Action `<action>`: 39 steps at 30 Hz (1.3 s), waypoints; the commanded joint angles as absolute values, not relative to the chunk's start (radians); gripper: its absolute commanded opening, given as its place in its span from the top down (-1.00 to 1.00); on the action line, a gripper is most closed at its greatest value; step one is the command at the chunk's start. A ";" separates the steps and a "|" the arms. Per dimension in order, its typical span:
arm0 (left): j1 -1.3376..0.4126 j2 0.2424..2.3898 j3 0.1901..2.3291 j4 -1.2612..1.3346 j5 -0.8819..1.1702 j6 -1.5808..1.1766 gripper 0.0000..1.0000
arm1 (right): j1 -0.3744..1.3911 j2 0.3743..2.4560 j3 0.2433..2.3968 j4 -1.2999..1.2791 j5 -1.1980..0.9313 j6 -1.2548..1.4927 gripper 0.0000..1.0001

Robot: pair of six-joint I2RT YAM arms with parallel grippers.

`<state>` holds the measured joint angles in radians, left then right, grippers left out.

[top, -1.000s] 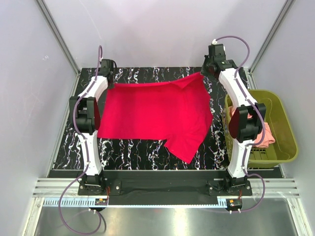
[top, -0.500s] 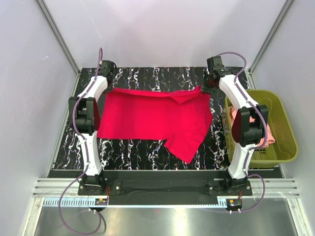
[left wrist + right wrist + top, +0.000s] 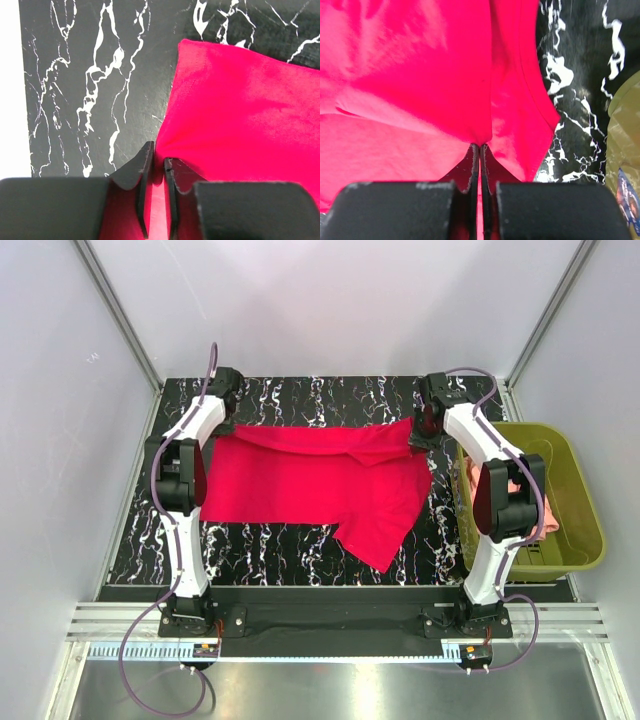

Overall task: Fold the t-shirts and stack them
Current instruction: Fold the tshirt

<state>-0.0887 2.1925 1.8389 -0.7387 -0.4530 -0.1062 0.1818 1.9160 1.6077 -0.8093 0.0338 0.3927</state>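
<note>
The crimson red t-shirt lies spread on the black marbled table, its far edge folded over toward me. My left gripper is shut on the shirt's far left corner. My right gripper is shut on the far right corner. Both hold the cloth low over the shirt. One sleeve points toward the near edge. The salmon-pink t-shirt lies bunched in the basket, partly hidden by my right arm.
The olive-green plastic basket stands at the table's right edge, also visible in the right wrist view. Grey walls and metal frame posts enclose the back and sides. Bare table shows left of the shirt.
Both grippers have moved toward me from the table's far edge, carrying the shirt's far edge over the body, so a fold now lies along the top.
</note>
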 commanded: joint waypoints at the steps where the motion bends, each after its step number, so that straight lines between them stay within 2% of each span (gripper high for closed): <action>1: -0.087 2.172 1.830 -0.738 -0.479 -0.120 0.62 | 0.176 1.864 1.582 -0.796 0.026 0.407 1.00; 11: -0.081 2.186 1.809 -0.762 -0.523 -0.178 0.42 | 0.176 1.847 1.488 -0.773 0.003 0.428 0.98; 14: -0.080 2.186 1.812 -0.775 -0.554 -0.187 0.22 | 0.176 1.839 1.468 -0.770 -0.021 0.434 0.96; 16: -0.078 2.184 1.813 -0.790 -0.581 -0.196 0.02 | 0.176 1.835 1.462 -0.769 -0.021 0.436 0.90; 18: -0.069 2.178 1.819 -0.820 -0.603 -0.221 -0.07 | 0.176 1.830 1.451 -0.770 -0.023 0.431 0.74; 20: -0.058 2.163 1.831 -0.853 -0.635 -0.254 -0.28 | 0.176 1.815 1.439 -0.772 -0.026 0.423 0.56; 21: -0.057 2.158 1.836 -0.870 -0.637 -0.287 -0.51 | 0.176 1.807 1.437 -0.772 -0.026 0.422 0.37; 22: -0.057 2.148 1.836 -0.890 -0.640 -0.304 -0.62 | 0.176 1.799 1.439 -0.775 -0.025 0.416 0.25; 24: -0.057 2.111 1.826 -0.896 -0.661 -0.356 -0.64 | 0.176 1.802 1.460 -0.775 -0.021 0.405 0.12; 27: -0.055 2.054 1.773 -0.867 -0.669 -0.406 -0.66 | 0.178 1.822 1.522 -0.781 -0.012 0.393 0.04; 28: -0.055 2.045 1.766 -0.864 -0.667 -0.419 -0.66 | 0.176 1.830 1.540 -0.778 -0.015 0.388 -0.05; 34: -0.055 1.954 1.692 -0.783 -0.540 -0.491 -0.58 | 0.175 1.979 1.805 -0.818 -0.018 0.374 -0.17; 37: -0.055 1.950 1.684 -0.720 -0.483 -0.503 -0.40 | 0.176 2.066 1.903 -0.842 -0.028 0.373 -0.18; 38: -0.054 1.956 1.687 -0.691 -0.403 -0.496 -0.36 | 0.175 2.088 1.964 -0.848 -0.026 0.374 -0.18; 39: -0.054 1.971 1.713 -0.660 -0.367 -0.479 -0.23 | 0.175 2.127 1.992 -0.854 -0.025 0.373 -0.18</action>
